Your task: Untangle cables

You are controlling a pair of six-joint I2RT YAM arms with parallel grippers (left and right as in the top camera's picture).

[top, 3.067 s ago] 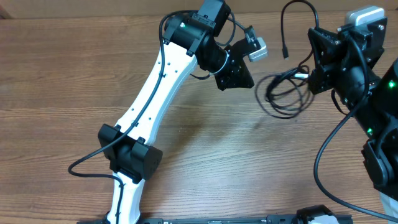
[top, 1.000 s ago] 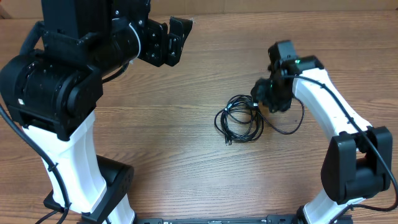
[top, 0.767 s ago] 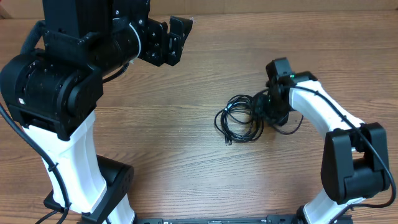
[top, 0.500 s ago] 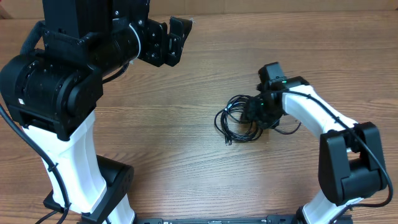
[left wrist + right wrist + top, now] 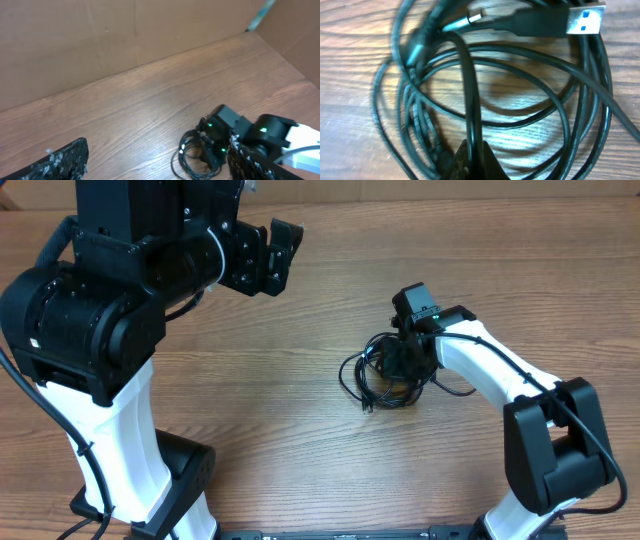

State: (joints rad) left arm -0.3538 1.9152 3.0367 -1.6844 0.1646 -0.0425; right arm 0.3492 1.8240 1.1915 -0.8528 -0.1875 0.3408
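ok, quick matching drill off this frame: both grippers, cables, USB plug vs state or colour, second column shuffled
1. left gripper
2. right gripper
3. cables
4. USB plug

A. silver shell, blue insert
B. open, raised, well away from the cables
C. shut, down among the cables
D. black, in tangled loops mid-table

Pairs: 1-B, 2-C, 3-D, 4-A
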